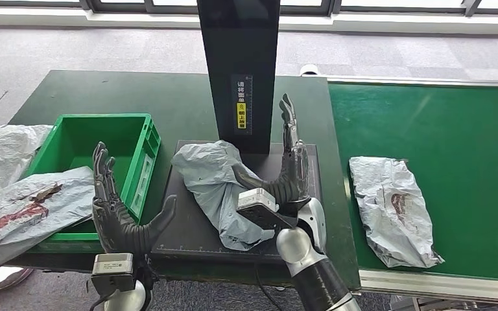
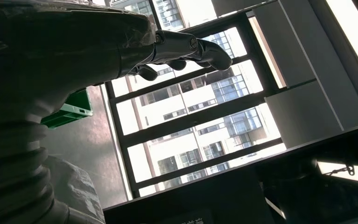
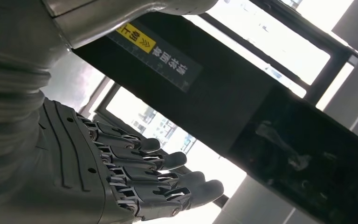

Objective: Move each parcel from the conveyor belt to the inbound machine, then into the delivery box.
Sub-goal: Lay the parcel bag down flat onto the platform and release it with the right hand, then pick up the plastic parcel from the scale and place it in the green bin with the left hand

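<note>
While both silver arms rose from the lower edge of the head view, the left hand (image 1: 113,207) stood upright just off the near left corner of the black flat scanning plate (image 1: 194,243), between it and the green plastic crate (image 1: 113,126). Its dark fingers (image 1: 102,170) pointed up and were spread, the thumb angled toward the plate, and it held nothing. In the left wrist view the same left hand (image 2: 168,46) showed extended fingers against the windows.

The right hand (image 1: 285,181) was raised over the plate, fingers (image 1: 288,116) straight and together, pointing up beside the tall black column of the inbound machine (image 1: 238,71), which bore a yellow and white label (image 1: 240,103). Its thumb lay against the crumpled grey plastic parcel bag (image 1: 211,181) that rested on the plate; whether it pressed the bag could not be told, and the fingers closed on nothing. The right wrist view showed that right hand (image 3: 121,172) with fingers laid side by side, slightly bent, below the column.

A second grey crumpled parcel with a red smear (image 1: 392,210) lay on the green conveyor belt (image 1: 454,142), well apart from the plate. Another grey bag with red marks (image 1: 29,207) draped over the near left rim of the crate, and a pale bag (image 1: 3,152) lay on the dark green table (image 1: 168,94) beside it.
</note>
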Motion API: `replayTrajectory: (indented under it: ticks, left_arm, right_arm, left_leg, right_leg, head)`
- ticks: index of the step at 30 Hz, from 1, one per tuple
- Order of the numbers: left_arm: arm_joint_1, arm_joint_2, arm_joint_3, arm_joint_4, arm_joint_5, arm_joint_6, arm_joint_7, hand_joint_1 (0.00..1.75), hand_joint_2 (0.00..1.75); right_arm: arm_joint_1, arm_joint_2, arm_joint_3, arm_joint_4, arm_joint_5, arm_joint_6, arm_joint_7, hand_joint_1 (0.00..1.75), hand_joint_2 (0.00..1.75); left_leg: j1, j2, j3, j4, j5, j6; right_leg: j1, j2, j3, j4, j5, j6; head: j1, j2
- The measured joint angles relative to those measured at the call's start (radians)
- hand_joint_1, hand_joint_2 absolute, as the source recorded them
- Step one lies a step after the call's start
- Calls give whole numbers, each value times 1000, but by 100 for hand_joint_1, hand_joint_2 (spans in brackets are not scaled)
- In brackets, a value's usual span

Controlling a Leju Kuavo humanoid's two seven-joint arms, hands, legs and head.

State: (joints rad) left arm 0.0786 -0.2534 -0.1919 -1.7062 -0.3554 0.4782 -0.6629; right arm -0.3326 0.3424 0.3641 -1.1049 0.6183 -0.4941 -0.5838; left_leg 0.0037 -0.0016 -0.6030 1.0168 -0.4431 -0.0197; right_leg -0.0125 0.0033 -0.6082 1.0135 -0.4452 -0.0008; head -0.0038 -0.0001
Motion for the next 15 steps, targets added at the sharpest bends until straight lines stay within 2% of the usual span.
replayTrajectory:
  ticks: [7,15]
  left_arm:
    - [10,0,0,-8,-21,10,15,0,175]
    - [11,-1,0,-9,-22,10,16,0,175]
  right_arm:
    - [46,-5,-10,-136,-6,-69,-33,0,175]
    - [61,-10,-15,-201,-4,-73,-35,0,175]
  left_leg:
    - [0,0,0,0,0,0]
    - [0,0,0,0,0,0]
  right_leg:
    - [0,0,0,0,0,0]
    - [0,0,0,0,0,0]
  head:
    - [0,0]
    - [0,0]
